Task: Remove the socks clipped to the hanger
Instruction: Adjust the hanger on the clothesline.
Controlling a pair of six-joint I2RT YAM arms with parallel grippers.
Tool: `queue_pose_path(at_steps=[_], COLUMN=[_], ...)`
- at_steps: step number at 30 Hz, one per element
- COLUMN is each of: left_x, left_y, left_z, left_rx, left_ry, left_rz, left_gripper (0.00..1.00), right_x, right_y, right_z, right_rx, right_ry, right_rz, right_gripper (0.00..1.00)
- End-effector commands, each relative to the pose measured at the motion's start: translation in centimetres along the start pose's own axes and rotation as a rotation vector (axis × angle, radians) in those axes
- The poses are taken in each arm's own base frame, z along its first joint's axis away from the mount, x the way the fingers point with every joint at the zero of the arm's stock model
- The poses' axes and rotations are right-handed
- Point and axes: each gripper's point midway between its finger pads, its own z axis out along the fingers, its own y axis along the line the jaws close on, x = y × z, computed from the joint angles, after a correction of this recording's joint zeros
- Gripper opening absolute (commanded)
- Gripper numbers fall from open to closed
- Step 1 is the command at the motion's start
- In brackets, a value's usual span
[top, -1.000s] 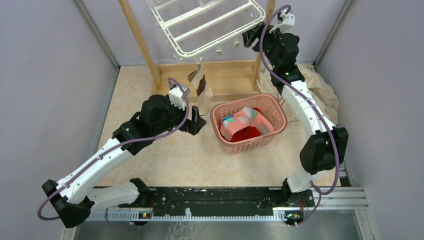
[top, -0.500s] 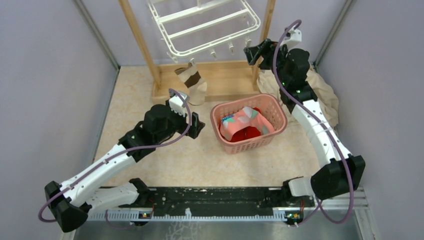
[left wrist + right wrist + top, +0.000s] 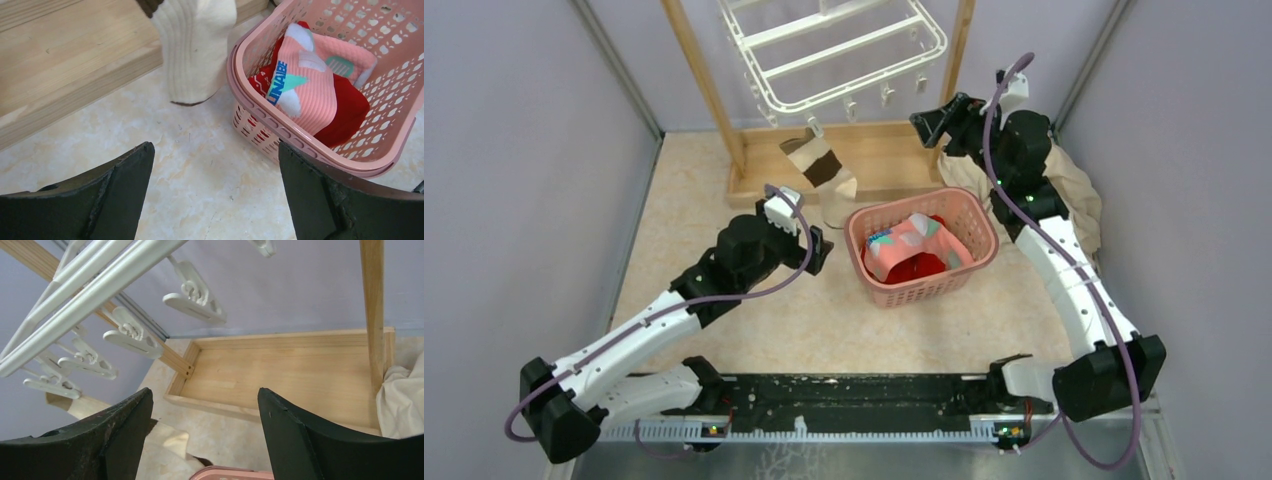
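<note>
Pale lilac walls [image 3: 514, 150] left, back, right; grey metal strips [image 3: 614, 60] in rear corners. Floor [image 3: 824, 320] beige, marbled, matt. Wooden frame at back: two slanting posts [image 3: 704, 85], shallow plank base [image 3: 889, 160] on floor by back wall. Crumpled beige cloth [image 3: 1079, 195] in right rear corner, beside right post. Pink basket [image 3: 929, 285] right of centre. Black rail [image 3: 854, 390] along near edge. Light even, shadows soft.
</note>
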Motion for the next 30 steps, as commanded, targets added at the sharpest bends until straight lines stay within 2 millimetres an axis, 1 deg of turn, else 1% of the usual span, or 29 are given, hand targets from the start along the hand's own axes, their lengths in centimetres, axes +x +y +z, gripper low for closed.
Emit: queue_pose_path(at_steps=[1,2,3,8,10,12,16,20,23,25,30], left_x=[-1.4,-1.1,-1.5,-1.0,-0.4,-0.2,0.3,0.4,0.0,-0.3,-0.3], left_y=[0.2,0.3,0.3,1.0,1.3,1.6,2.4,3.7,4.3,4.1,3.4], left_z=[0.6,0.8,1.0,1.7,2.0,2.3,3.0,2.9,2.7,3.1,5.3], left_rx=[-0.01,-0.015,-0.017,-0.049,-0.064,-0.079,-0.125,-0.197,-0.228,-0.216,-0.166], left_ry=[-0.086,-0.082,-0.106,-0.15,-0.163,-0.183,-0.193,-0.209,-0.248,-0.269,-0.282], left_rz=[-0.003,-0.003,-0.008,-0.008,-0.007,-0.007,0.002,-0.009,-0.012,0.0,0.034], left_gripper=[0.99,0.99,0.99,0.99,0.99,0.99,0.99,0.99,0.99,0.99,0.99], right_x=[-2.2,-2.1,-2.1,-1.9,-2.0,-1.5,-1.3,-1.0,-0.4,0.1,1.0], right_y=[3.1,3.2,3.4,3.9,4.0,3.8,3.9,4.2,4.5,4.6,5.1], right_z=[-1.8,-1.9,-2.0,-2.4,-2.5,-2.8,-3.1,-3.6,-4.1,-4.4,-4.9], right_rx=[-0.089,-0.094,-0.099,-0.112,-0.115,-0.105,-0.105,-0.12,-0.132,-0.135,-0.149], right_ry=[-0.053,-0.051,-0.049,-0.042,-0.046,-0.023,-0.017,-0.01,0.004,0.016,0.041], right_rz=[-0.001,0.0,0.002,0.0,-0.005,-0.004,-0.009,-0.009,-0.008,-0.005,-0.003], right_gripper=[0.78,0.78,0.77,0.78,0.78,0.78,0.78,0.77,0.77,0.77,0.77])
